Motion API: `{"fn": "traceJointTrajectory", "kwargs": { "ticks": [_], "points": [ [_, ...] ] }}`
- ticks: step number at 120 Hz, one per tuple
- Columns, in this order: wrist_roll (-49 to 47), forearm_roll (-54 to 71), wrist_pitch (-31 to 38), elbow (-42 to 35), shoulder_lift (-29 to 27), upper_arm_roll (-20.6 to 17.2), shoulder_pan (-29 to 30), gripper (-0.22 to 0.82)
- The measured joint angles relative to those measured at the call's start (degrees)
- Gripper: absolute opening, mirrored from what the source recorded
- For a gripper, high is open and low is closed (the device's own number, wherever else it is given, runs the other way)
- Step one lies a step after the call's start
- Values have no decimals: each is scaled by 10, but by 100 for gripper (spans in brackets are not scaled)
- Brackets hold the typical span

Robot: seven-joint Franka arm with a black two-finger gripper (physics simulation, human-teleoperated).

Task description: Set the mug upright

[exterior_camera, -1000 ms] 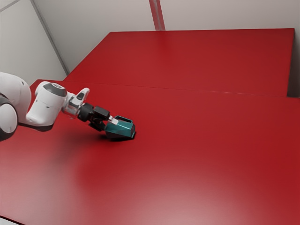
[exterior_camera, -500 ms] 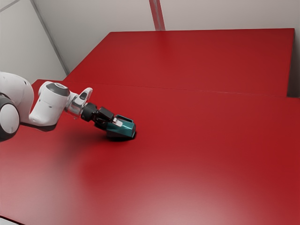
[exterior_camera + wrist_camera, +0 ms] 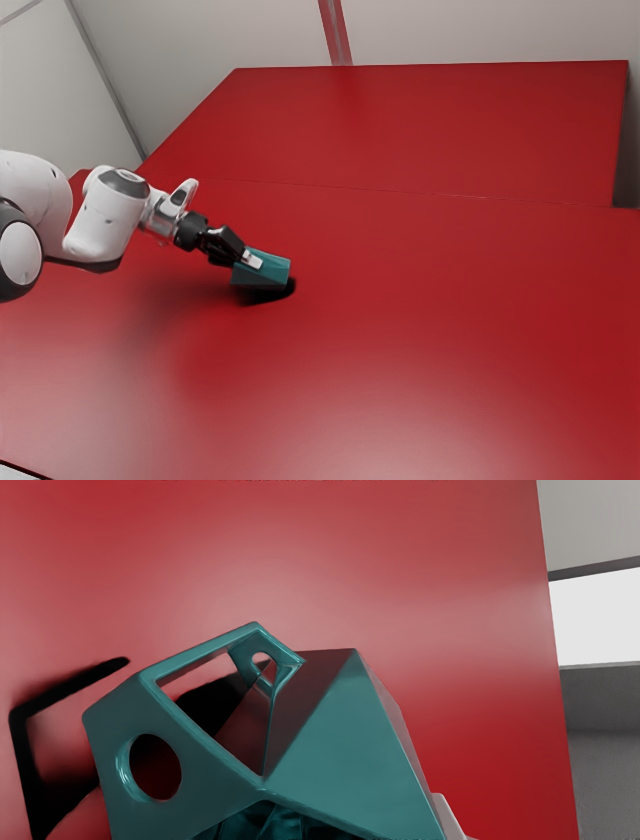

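Well, teal mug [image 3: 274, 270] — tilted, firm in the claw's [image 3: 250, 258] grip — just above the red table [image 3: 420, 320].

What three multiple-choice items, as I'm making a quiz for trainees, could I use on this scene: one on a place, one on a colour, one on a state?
1. In the exterior view, on which side of the mug is the gripper?
A) The view's right
B) The view's left
C) The view's bottom edge

2. What colour is the mug?
A) Yellow
B) White
C) Teal

3. How is the mug turned?
A) Tipped over
B) Upright
C) Upside down

Answers:
1: B, the gripper reaches it from the view's left.
2: C, both views show blue-green faces.
3: A, its body slants, open end toward the gripper.
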Motion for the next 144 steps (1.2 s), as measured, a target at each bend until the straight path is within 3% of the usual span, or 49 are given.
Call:
{"fn": "traceJointTrajectory", "kwargs": {
  "ticks": [37, 89, 144],
  "points": [
    [-3, 26, 3, 0, -45, 0, -26, -18],
    [-74, 236, 10, -8, -148, -2, -94, -18],
    [-195, 371, 86, -99, -235, -34, -129, -18]
  ]
}}
